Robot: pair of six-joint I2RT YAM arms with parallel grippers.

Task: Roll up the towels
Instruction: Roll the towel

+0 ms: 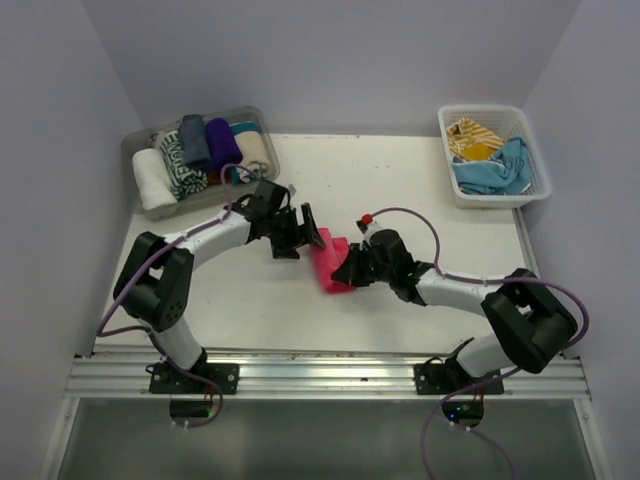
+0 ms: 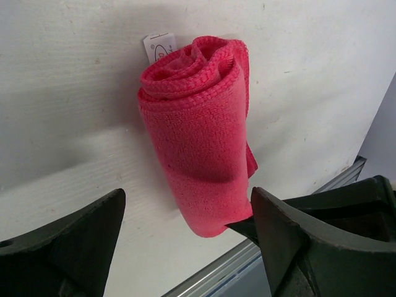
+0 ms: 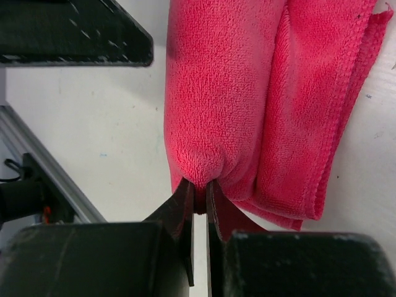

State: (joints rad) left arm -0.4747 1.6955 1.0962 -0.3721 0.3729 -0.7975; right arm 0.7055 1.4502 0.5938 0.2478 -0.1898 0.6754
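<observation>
Toward the near middle of the counter point(image 1: 400, 190), a hot pink towel point(image 1: 332, 263) is lying rolled on the white surface. One end of the roll is being pinched by the right fingers point(image 3: 184, 207), which are being pressed almost together with a fold of pink cloth clamped between their tips. In the right wrist view a loose outer layer of the towel is lying folded beside the tighter roll.

From the other side, the left fingers point(image 1: 305, 235) are being held wide apart, one to each side of the roll's end. Whether either is touching the cloth cannot be told. In the left wrist view the spiral of the far end is being shown, with a small white label point(image 2: 159, 46) sticking out behind it.

At the far left corner, a clear plastic tray point(image 1: 135, 145) is being filled with rolled towels packed side by side: a white one point(image 1: 153, 182), a green-and-white patterned one point(image 1: 183, 165), a grey-blue one point(image 1: 193, 140), a purple one point(image 1: 222, 140) and a cream one point(image 1: 255, 150).

At the far right corner, well apart from the tray, a white lattice basket point(image 1: 480, 109) is being used for unrolled towels: a mustard-yellow striped one point(image 1: 472, 135) is lying crumpled toward the back, and a light blue one point(image 1: 495, 175) is bunched in front of it.
</observation>
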